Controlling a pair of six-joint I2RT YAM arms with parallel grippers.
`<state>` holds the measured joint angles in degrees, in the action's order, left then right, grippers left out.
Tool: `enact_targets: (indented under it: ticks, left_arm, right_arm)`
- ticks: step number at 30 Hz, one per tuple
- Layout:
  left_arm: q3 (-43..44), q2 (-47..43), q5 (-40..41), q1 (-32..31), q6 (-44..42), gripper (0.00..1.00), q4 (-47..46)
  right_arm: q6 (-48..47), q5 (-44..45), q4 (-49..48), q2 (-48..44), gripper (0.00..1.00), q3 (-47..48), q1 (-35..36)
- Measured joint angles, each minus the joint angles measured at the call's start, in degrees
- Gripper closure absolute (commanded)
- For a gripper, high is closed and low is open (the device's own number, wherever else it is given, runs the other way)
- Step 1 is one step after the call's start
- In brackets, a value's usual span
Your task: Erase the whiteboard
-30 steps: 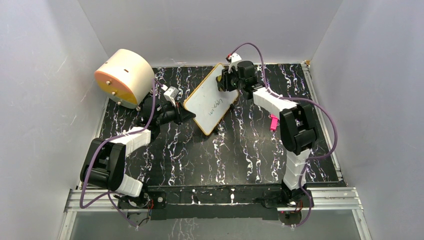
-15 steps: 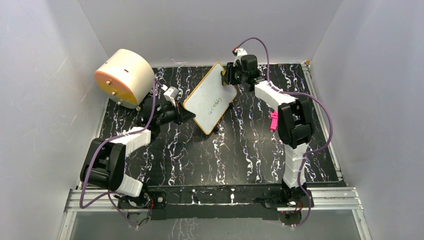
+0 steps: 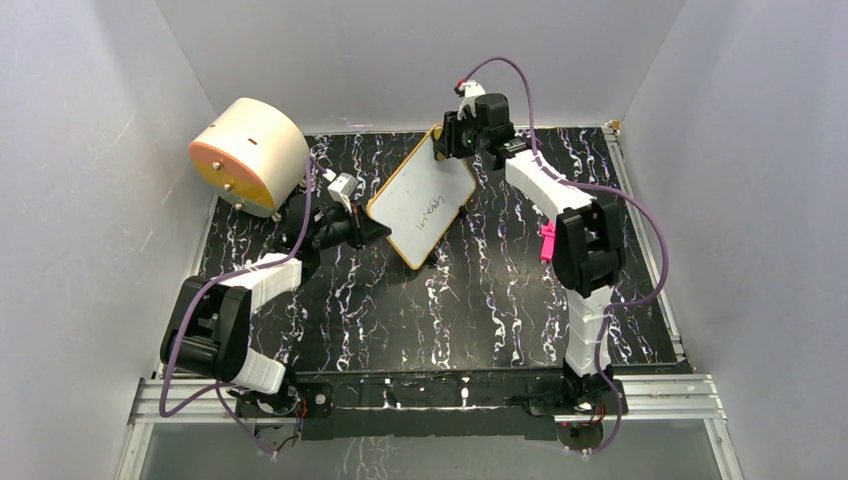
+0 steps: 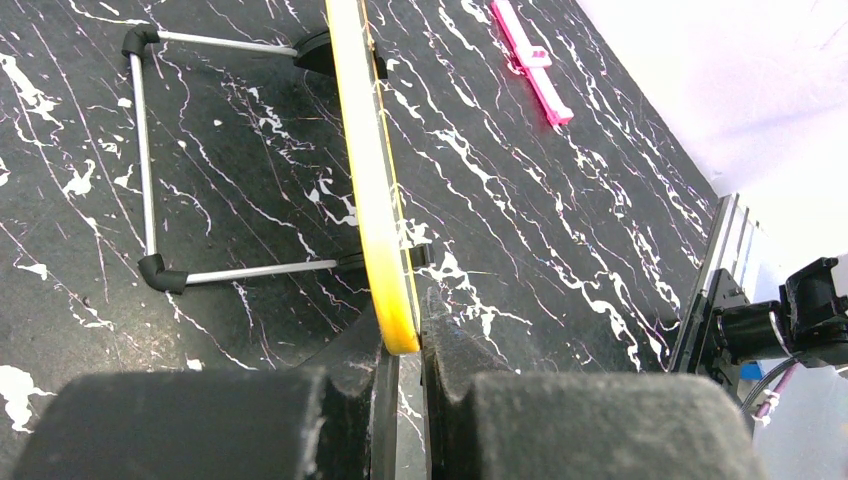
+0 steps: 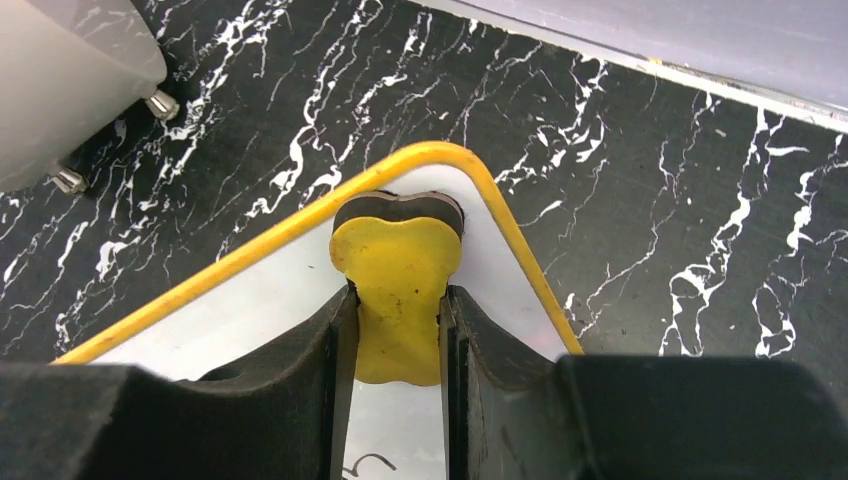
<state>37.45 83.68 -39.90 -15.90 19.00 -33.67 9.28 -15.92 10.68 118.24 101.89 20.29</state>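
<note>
The whiteboard point(image 3: 420, 205) is white with a yellow-orange frame and dark handwriting near its middle. It stands tilted on its wire stand point(image 4: 145, 150) mid-table. My left gripper point(image 3: 368, 228) is shut on its left frame edge point(image 4: 378, 200), seen edge-on in the left wrist view. My right gripper point(image 3: 447, 150) is at the board's far top corner, shut on a yellow eraser point(image 5: 398, 300) whose dark felt rests against the white surface point(image 5: 260, 320) just inside the corner of the frame. A stroke of writing point(image 5: 365, 465) shows below the eraser.
A cream cylinder point(image 3: 250, 155) with an orange face sits at the far left, its metal feet point(image 5: 160, 105) near the board corner. A pink marker point(image 3: 547, 243) lies right of the board, also in the left wrist view point(image 4: 530, 60). Grey walls enclose the table.
My right gripper with the eraser has slid up and left along the board, from its right upper part to the top corner. The left gripper and board have stayed still.
</note>
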Motion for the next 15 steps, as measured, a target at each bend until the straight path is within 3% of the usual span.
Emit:
enact_targets:
  ticks: [9,15]
  left_arm:
    - [0.1,0.0,0.0,0.0,0.1,1.00,0.3]
    - [0.3,0.0,0.1,0.0,0.3,1.00,0.9]
  right_arm:
    - [-2.2,-0.1,1.7,0.0,0.81,0.5,1.8]
    - [-6.1,-0.1,2.9,-2.2,0.81,-4.2,4.5]
